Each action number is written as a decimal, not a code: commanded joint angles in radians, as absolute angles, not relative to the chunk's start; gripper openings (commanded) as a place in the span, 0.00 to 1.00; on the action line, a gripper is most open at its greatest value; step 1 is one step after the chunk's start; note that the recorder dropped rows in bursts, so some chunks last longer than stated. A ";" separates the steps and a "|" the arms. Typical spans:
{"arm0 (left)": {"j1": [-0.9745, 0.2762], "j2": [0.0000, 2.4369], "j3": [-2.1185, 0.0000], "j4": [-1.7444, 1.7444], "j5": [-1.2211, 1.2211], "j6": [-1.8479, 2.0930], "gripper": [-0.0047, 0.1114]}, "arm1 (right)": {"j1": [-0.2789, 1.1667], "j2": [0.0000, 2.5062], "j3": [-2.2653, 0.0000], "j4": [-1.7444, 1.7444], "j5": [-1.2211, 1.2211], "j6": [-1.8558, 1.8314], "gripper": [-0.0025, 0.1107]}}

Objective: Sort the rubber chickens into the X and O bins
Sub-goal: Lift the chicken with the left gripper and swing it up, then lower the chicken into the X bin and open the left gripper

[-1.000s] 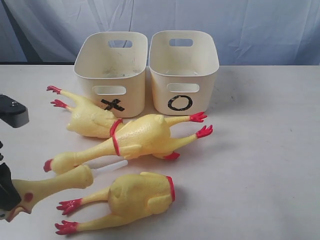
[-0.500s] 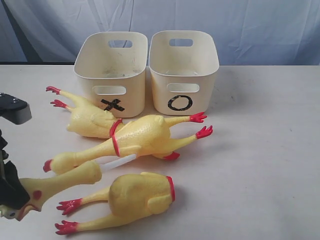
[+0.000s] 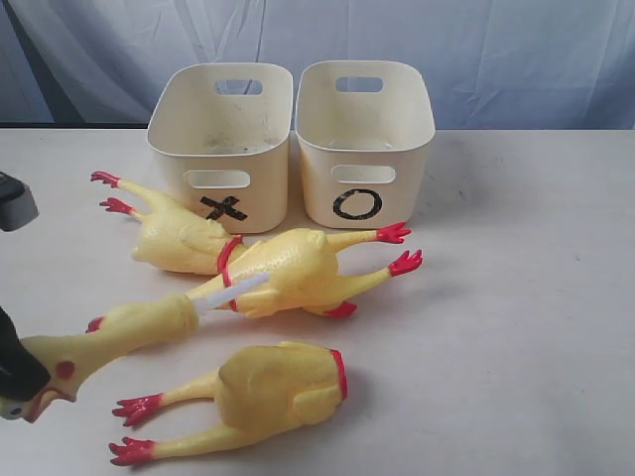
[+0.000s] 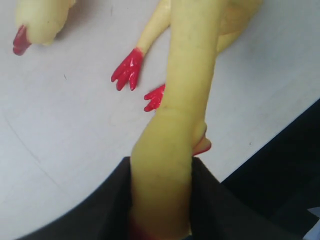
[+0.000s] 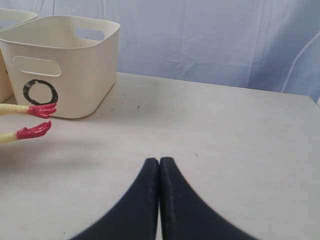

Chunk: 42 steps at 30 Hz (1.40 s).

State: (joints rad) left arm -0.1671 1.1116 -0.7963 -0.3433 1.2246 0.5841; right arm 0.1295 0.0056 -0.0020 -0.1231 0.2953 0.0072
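Your left fingers pinch the head-and-neck piece at its head. Over the last second its far end has swung up off the counter toward the whole chicken, so it looks ready to carry. Your right fingers are pressed together and empty, with the O bin well beyond them. The X bin hides part of its floor, and the exterior view cuts off your left fingers.

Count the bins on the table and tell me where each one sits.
2. The X bin stands at the back of the table, left in the exterior view; the O bin stands right beside it, on its right. None looks hidden.
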 commanded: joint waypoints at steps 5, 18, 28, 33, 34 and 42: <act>-0.173 1.082 -0.898 -0.339 1.221 0.579 0.04 | 0.130 0.000 0.000 -0.122 0.289 0.000 0.02; -0.173 1.086 -0.947 -0.343 0.757 0.584 0.04 | 0.130 0.000 0.000 -0.122 0.289 0.000 0.02; -0.173 1.278 -0.959 -0.297 0.484 0.587 0.04 | 0.130 0.000 0.000 -0.122 0.289 0.000 0.02; -0.173 1.415 -1.073 -0.326 0.460 0.587 0.04 | 0.130 0.000 0.000 -0.122 0.289 0.000 0.02; -0.173 1.443 -1.104 -0.332 0.460 0.587 0.04 | 0.130 0.000 0.000 -0.122 0.289 0.000 0.02; -0.173 1.651 -1.331 -0.378 0.491 0.587 0.04 | 0.130 0.000 0.000 -0.122 0.289 0.000 0.02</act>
